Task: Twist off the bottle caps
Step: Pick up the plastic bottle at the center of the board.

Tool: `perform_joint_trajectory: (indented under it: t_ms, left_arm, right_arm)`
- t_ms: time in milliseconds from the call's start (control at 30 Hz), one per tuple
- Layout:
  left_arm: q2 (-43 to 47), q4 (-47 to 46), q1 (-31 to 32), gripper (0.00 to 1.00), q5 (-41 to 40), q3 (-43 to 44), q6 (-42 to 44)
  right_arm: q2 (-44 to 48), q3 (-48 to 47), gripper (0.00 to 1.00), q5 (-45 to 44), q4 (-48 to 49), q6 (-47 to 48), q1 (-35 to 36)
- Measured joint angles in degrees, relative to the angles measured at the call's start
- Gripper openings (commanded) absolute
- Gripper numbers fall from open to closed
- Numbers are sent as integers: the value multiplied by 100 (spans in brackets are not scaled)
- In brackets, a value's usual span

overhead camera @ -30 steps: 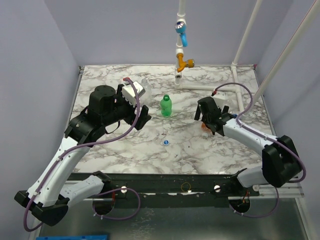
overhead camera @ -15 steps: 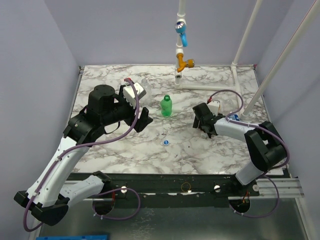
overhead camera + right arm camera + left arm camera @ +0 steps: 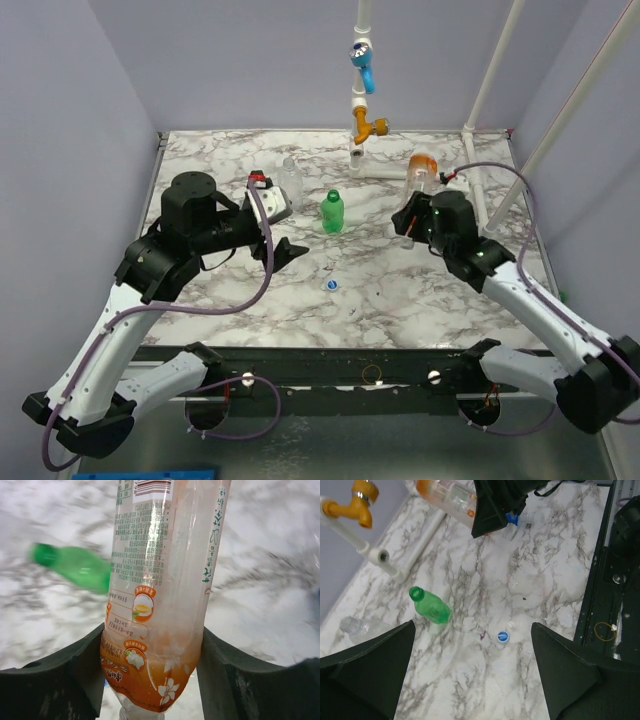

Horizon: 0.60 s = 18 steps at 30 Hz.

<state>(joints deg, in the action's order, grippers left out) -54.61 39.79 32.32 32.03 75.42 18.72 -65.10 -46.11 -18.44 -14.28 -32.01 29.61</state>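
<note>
The right jaws press on both sides of the orange bottle [image 3: 160, 580], holding it mid-body and apparently lifted off the desk [image 3: 420, 300]. Its neck is hidden, so I cannot tell if a cap is on. The left jaws hang wide open and empty near the green bottle [image 3: 432, 609], which stands uncapped, a loose blue cap [image 3: 503, 637] nearby. Next, the left jaws probably need to reach the orange bottle's neck and twist.

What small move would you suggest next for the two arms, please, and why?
Probably bring the open, empty left tool across towards the orange bottle to find its cap. The right tool is shut on that bottle's body, holding it seemingly off the table, so it seems ready for the other arm. I cannot see the cap itself.
</note>
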Motion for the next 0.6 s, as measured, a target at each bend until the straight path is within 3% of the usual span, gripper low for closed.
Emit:
perform_joint_trajectory:
  t_ms: [133,333,467,600]
  left_arm:
    - [146,-264,0,99,326,-2,944]
    - [627,-817,7,99,540,-496,3224]
    - [1067,-1071,7,99,645,-1158,5023]
    - [1377,-1447,13,99,756,-1836,6509]
  right_arm:
    - [636,-940,41,1364,-245,365,-11]
    - [389,-2197,41,3969,-636,662,2]
    - [216,-2564,40,5130,-846,704,94]
    - [-146,-3060,40,5569,-1051,734,450]
